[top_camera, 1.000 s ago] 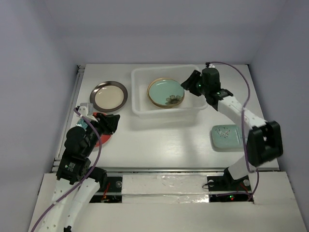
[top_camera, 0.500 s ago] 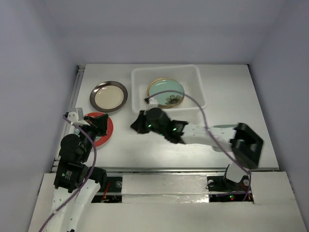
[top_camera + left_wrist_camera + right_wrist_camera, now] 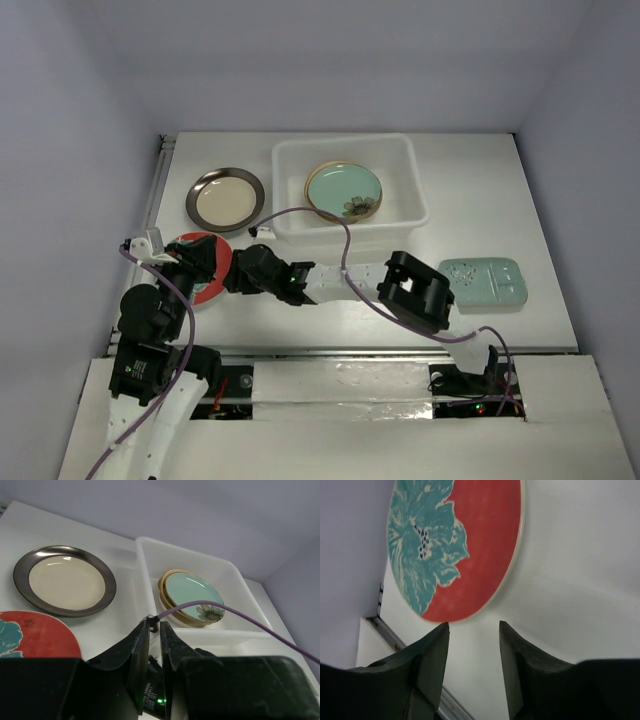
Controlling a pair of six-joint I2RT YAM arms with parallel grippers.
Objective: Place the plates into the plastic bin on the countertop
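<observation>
The red-and-teal plate [image 3: 203,241] lies flat on the countertop [image 3: 330,325] at the left. My right gripper [image 3: 240,272] reaches across low, open and empty, with its jaws just short of that plate's edge [image 3: 465,545]. My left gripper [image 3: 212,260] hovers over the same plate [image 3: 35,635], shut and empty. The plastic bin [image 3: 410,160] holds the teal flower plate [image 3: 343,190] stacked on a tan-rimmed plate. The dark-rimmed cream plate [image 3: 226,198] lies left of the bin. The pale green rectangular plate [image 3: 483,283] lies at the right.
My right arm [image 3: 340,282] stretches across the table in front of the bin, its purple cable [image 3: 300,215] looping over the bin's near wall. Lavender walls enclose the table. A metal rail [image 3: 155,190] runs along the left edge.
My right arm has swung from over the bin down and left across the table to the red-and-teal plate, uncovering the green plate. My left gripper has shifted slightly back over the red plate.
</observation>
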